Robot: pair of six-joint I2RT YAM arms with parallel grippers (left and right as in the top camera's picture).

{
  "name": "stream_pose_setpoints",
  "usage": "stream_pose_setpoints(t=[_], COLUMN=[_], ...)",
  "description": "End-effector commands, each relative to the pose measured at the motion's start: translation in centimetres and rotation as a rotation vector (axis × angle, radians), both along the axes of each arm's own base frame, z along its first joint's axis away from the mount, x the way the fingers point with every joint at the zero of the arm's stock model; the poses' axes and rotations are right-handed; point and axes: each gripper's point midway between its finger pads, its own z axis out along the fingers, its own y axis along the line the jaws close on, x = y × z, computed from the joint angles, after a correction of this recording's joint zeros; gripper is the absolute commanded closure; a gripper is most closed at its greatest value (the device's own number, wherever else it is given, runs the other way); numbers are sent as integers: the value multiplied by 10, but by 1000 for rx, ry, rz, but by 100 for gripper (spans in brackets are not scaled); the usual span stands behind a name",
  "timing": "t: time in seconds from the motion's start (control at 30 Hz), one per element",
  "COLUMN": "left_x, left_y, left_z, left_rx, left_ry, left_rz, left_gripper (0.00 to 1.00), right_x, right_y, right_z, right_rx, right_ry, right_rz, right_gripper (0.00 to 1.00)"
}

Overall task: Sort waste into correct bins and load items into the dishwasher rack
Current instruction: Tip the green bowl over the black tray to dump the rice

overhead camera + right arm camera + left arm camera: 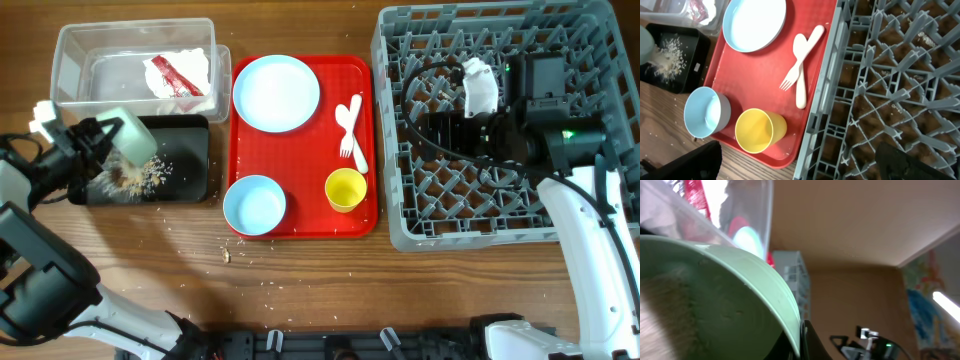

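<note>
Green bowl tilted over black tray, clamped in left claw; tub beside; right claw apart.

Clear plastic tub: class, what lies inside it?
A crumpled red wrapper lies on a white paper napkin inside the clear tub. Whatever is beneath the napkin is covered.

Likely a robot lab bench, not a real kitchen. Robot arms are mounted at the near edge of a wooden table, with a dishwasher rack set right of a red tray. Farther off, a wall poster is seen.
</note>
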Motion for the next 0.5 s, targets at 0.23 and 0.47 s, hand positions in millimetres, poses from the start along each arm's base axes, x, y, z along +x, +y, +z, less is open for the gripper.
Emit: stream_pose_setpoints(t=[0.23, 0.47], left_x=[-5, -3], left_y=[15, 18], left_z=[19, 20], left_rx=[-174, -269], left_ry=[13, 109], left_rz=[36, 42], left_gripper=[96, 96], right_x=[4, 5], right_y=[2, 2], right_z=[4, 5], right_rx=[-7, -7], right_ry=[-24, -27], right_rz=[13, 13], right_gripper=[0, 0])
